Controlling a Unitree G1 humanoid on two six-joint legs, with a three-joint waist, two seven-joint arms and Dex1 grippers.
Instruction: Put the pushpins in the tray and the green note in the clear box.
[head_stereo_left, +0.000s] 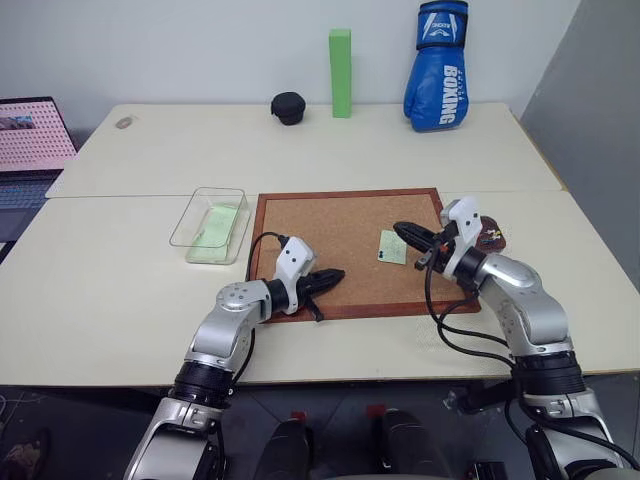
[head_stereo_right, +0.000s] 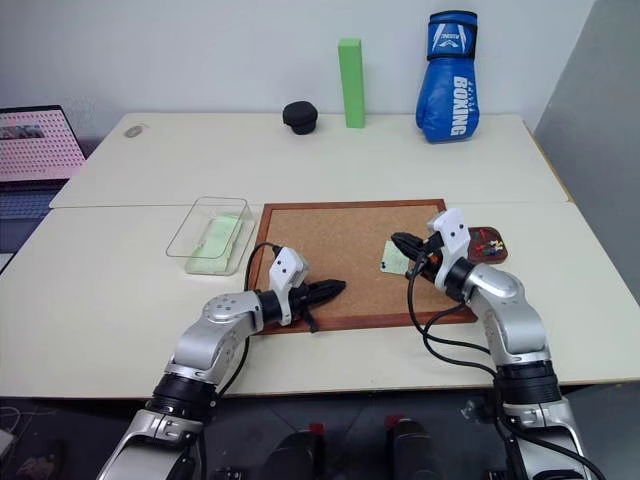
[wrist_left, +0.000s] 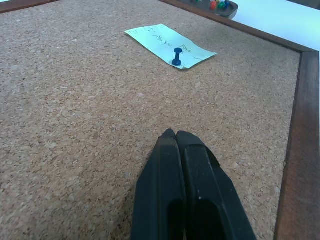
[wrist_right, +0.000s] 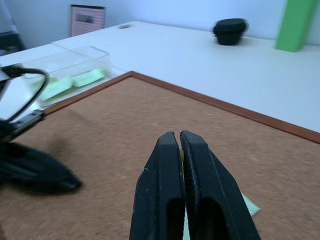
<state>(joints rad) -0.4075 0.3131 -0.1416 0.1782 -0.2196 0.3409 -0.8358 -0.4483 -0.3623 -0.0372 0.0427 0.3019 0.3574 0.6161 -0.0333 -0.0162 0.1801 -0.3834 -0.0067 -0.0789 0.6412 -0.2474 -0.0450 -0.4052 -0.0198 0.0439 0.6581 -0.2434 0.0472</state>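
The green note (wrist_left: 170, 44) lies on the corkboard (head_stereo_left: 330, 225), held down by one blue pushpin (wrist_left: 176, 56). My right gripper (head_stereo_left: 402, 231) hovers just above the note, shut, with a thin yellow pushpin (wrist_right: 181, 154) pinched between its fingers. My left gripper (head_stereo_left: 338, 276) is shut and empty, low over the board's near left part. The tray (head_stereo_right: 491, 244) sits off the board's right edge with several coloured pushpins in it. The clear box (head_stereo_left: 190, 226) stands left of the board with pale green paper (head_stereo_left: 218, 233) inside.
At the back of the table stand a tall bright green block (head_stereo_left: 341, 72), a blue boxing glove (head_stereo_left: 437, 65) and a black round case (head_stereo_left: 289, 107). A laptop (head_stereo_left: 30, 140) sits at the far left. The table's right edge is close to the tray.
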